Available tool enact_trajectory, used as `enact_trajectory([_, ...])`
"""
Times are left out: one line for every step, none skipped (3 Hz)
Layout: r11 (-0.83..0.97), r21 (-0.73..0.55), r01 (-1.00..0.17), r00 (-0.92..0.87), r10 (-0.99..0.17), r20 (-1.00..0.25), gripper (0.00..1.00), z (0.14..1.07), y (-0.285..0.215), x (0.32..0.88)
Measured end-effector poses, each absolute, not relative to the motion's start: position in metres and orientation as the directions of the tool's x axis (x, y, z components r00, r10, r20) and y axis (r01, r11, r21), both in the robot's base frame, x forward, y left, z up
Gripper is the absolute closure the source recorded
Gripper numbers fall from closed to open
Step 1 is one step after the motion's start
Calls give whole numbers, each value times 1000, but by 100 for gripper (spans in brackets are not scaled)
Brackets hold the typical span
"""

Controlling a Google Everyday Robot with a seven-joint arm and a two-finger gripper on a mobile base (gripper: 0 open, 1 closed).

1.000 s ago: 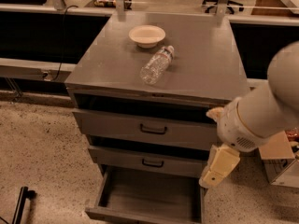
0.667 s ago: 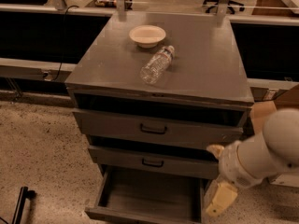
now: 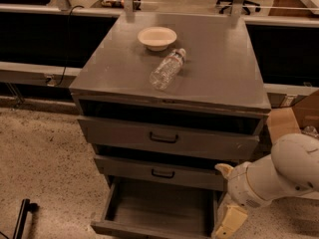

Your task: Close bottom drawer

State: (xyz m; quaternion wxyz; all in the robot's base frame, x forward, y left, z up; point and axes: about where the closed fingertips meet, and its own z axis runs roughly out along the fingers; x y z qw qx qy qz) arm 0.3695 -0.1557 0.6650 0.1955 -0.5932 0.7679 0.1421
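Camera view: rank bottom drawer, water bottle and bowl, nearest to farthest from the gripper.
1. bottom drawer, open, just left of the gripper at lower right.
2. water bottle, lying on the cabinet top.
3. bowl, behind the bottle.

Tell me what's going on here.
A robot arm has its tool low beside the right front corner of the bottom drawer, which stands pulled wide open and is not yet pushed in. A bowl and a bottle lying on its side rest on the cabinet.
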Motion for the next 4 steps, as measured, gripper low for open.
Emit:
enact_trajectory([212, 0, -977, -176, -812, -557, 0, 630, -122, 365])
enact_trajectory([182, -36, -983, -107, -713, -693, 0, 578, -81, 356])
enact_trajectory([204, -102, -974, -63, -673, -737, 0, 559, -76, 366])
enact_trajectory([141, -45, -989, -59, -649, -759, 0, 544, -63, 371])
